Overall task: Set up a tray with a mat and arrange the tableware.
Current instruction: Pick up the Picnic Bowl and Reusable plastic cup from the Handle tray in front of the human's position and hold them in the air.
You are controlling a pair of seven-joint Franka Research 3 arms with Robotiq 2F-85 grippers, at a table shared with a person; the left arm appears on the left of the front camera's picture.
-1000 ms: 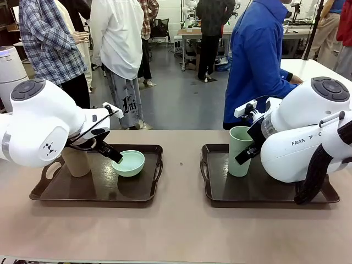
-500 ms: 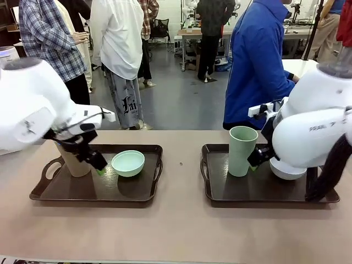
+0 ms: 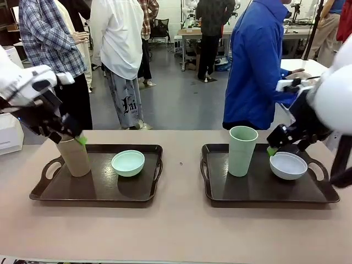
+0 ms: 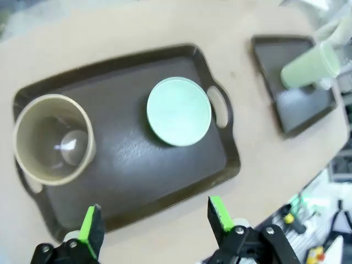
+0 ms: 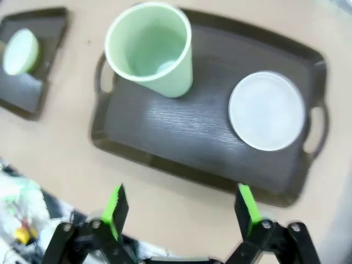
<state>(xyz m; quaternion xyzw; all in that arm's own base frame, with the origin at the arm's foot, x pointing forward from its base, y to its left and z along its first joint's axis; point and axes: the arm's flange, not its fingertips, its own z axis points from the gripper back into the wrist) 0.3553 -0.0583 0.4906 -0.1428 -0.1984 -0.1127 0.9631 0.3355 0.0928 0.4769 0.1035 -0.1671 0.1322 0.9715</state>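
The tan cup (image 3: 73, 157) and mint-green bowl (image 3: 128, 163) stand on the left tray (image 3: 93, 201), the pale green cup (image 3: 242, 149) and white bowl (image 3: 288, 165) on the right tray (image 3: 258, 202). They look light, stiff and smooth, so I would pinch them at the rim. My left pincer (image 4: 155, 214) and right pincer (image 5: 181, 206) are spread and hold nothing.

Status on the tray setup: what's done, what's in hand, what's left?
Done: tan cup and mint-green bowl stand on the left tray, pale green cup and white bowl on the right tray. In hand: nothing; left gripper and right gripper hang open above the trays. Left: tray floors look bare, so the mat seems outstanding.
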